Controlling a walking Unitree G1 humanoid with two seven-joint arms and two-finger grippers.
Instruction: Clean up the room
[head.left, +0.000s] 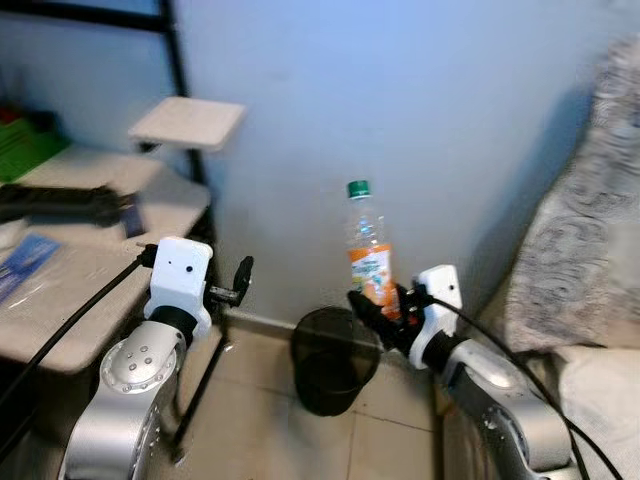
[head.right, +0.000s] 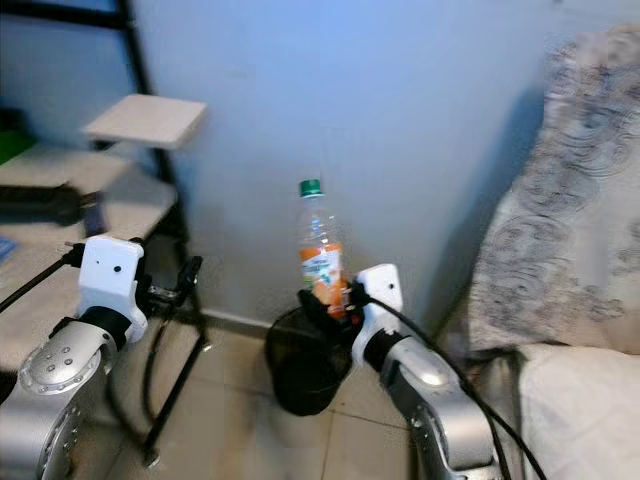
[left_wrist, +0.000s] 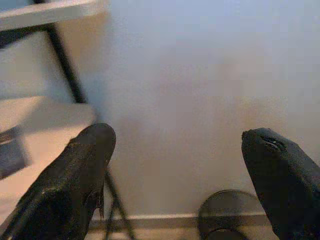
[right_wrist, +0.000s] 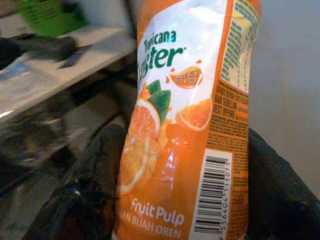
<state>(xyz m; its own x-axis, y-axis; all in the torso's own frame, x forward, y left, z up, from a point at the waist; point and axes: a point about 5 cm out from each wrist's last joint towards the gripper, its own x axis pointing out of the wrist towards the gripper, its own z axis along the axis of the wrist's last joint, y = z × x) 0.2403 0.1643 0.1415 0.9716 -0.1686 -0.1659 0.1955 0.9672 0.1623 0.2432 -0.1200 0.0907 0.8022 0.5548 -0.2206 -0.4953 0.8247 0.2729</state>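
The right gripper (head.left: 378, 312) clamps an orange bottle (head.left: 368, 250) above the bin (head.left: 334, 360); its wrist view reads "Fruit Pulp".

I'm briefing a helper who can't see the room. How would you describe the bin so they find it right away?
Start at the pale blue wall ahead of the robot and drop to the floor, between the black-legged table and the patterned fabric. The black mesh wastebasket stands there, right below the orange Tropicana bottle held upright by the right gripper. It is the lone round, dark container.
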